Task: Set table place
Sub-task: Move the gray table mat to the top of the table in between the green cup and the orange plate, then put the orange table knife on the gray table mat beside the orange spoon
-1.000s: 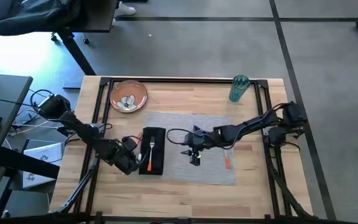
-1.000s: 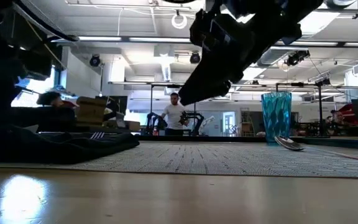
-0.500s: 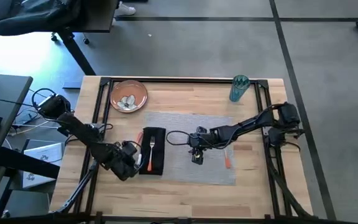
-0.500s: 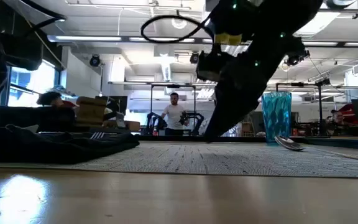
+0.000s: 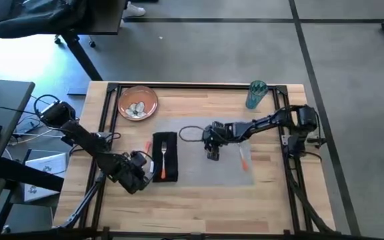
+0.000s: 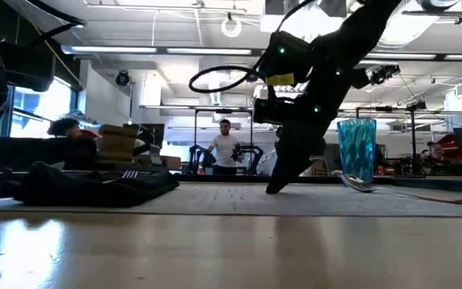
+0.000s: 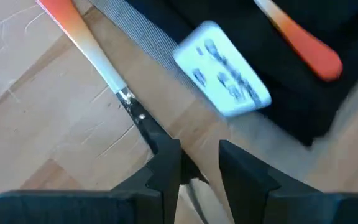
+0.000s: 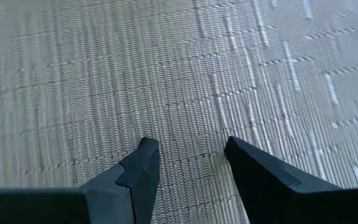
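Right gripper [image 5: 212, 155] down on grey placemat [image 5: 199, 170], fingers apart, holding nothing. Napkin [image 5: 165, 159] with fork [image 5: 163, 160] just left of it; orange-handled spoon [image 5: 243, 159] just right. Left gripper [image 5: 143, 175] narrowly parted over knife [image 7: 98, 56], beside napkin edge.

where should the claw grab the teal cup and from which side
Grip the teal cup around its mid wall, coming level from the mat side. It stands upright at the table's far right corner, nothing beside it, and it is tall and narrow, so a side pinch fits better than reaching over the rim. The right claw is nearer.
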### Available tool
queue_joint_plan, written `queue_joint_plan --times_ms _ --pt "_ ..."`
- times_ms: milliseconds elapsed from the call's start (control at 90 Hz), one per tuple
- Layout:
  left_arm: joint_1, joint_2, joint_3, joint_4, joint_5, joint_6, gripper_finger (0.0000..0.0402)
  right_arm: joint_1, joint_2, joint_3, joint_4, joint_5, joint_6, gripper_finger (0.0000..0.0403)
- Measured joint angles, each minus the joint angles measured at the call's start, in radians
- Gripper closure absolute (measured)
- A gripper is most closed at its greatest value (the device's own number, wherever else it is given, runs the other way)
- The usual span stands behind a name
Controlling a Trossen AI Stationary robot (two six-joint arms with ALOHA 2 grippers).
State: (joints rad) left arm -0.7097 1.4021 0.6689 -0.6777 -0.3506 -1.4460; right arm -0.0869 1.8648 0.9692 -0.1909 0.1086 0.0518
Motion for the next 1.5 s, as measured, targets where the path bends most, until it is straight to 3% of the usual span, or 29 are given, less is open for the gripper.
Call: queue_joint_plan --times_ms 633,789,956,1133,1300,1500 --pt "0.000 0.000 0.005 -0.001 0.009 -0.012 0.0312 -0.266 0.005 -0.003 0.075 0.013 -0.079 0.0231" --pt "0.000 0.000 0.081 -0.117 0.015 0.035 0.0312 -0.278 -0.036 0.048 -0.043 -0.020 -0.073 0.0231" --pt "0.001 -0.001 0.130 -0.249 -0.002 0.040 0.0312 -0.192 -0.134 0.078 -0.060 -0.126 -0.015 0.0231" --pt "-0.004 0.000 0.041 -0.158 0.030 0.071 0.0312 -0.028 -0.150 0.078 -0.056 -0.139 0.050 0.0231" --pt "-0.006 0.000 -0.035 0.028 0.103 0.096 0.0312 0.126 -0.142 0.067 -0.058 -0.050 0.121 0.0231" --pt "-0.006 0.031 -0.050 0.210 0.083 0.126 0.0312 0.263 -0.136 0.062 -0.027 0.041 0.220 0.0231"
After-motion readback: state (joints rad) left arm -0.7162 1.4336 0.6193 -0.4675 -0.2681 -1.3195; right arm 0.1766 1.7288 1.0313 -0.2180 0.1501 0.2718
